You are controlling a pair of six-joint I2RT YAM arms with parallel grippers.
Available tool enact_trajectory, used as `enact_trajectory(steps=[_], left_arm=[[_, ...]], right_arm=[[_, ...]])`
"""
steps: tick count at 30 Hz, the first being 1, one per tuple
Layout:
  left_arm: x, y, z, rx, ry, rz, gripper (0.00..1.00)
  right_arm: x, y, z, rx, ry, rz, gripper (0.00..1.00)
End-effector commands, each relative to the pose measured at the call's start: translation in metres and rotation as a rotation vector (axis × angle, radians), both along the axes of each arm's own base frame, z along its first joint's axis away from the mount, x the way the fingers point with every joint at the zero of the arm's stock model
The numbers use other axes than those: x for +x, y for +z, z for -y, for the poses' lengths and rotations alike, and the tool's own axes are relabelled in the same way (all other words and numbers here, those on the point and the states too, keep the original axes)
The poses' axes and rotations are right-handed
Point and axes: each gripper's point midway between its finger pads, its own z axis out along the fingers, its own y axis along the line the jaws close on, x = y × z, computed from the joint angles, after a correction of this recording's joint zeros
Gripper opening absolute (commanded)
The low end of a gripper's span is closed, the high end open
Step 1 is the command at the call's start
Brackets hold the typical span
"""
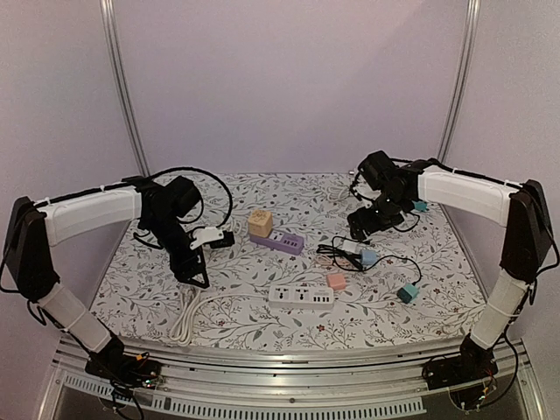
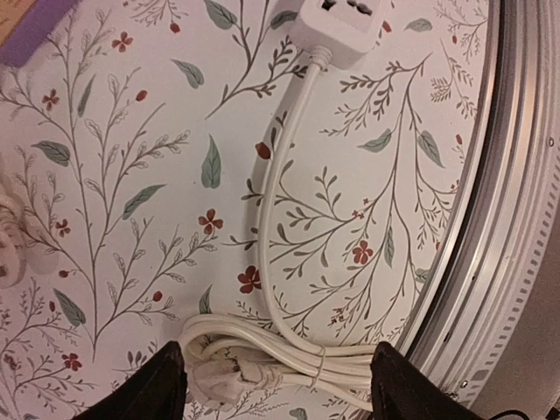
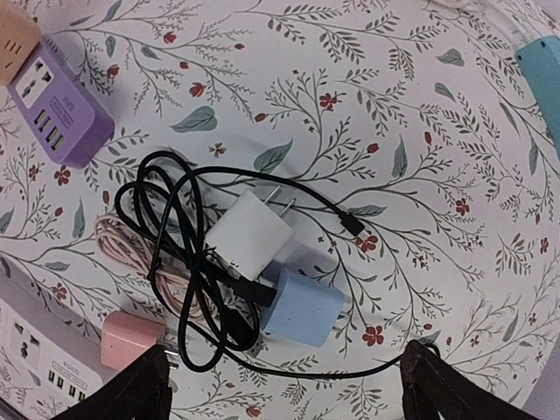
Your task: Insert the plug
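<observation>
Left gripper (image 2: 278, 382): fingers partly open, nothing held; positioned over coiled white cord (image 2: 262, 357), near left. Right gripper (image 3: 284, 378): opened wide, nothing gripped. White plug (image 3: 249, 234) found below it, right of centre, touching blue adapter (image 3: 302, 308). White power strip (image 1: 301, 295) laid near centre.

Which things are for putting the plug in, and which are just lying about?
Probably for the job:
- white charger, prongs showing, below the open right claw
- purple socket strip
- white socket strip
- white cord, below the open left claw

Just lying about:
- tan cube
- pink block
- teal block
</observation>
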Motion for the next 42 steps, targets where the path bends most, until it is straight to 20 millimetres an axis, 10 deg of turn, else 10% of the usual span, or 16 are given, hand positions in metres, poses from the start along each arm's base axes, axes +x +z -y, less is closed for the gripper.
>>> enact_trajectory(steps=[1, 13, 27, 35, 42], left_arm=[[-0.001, 0.01, -0.008, 0.011, 0.015, -0.011, 0.73], [0.008, 0.007, -0.005, 0.02, 0.043, -0.038, 0.72], [0.018, 0.012, -0.001, 0.027, 0.054, -0.031, 0.72], [0.019, 0.015, -0.002, 0.032, 0.058, -0.019, 0.72], [0.021, 0.028, -0.008, 0.052, 0.057, 0.02, 0.72]], right_arm=[[-0.014, -0.023, 0.002, -0.122, 0.322, -0.118, 0.9], [-0.004, -0.063, 0.018, -0.198, 0.792, -0.208, 0.85], [-0.006, -0.117, 0.019, -0.216, 0.867, -0.345, 0.77], [-0.008, -0.116, 0.016, -0.193, 0.846, -0.347, 0.28], [-0.004, -0.074, 0.009, -0.166, 0.845, -0.23, 0.11]])
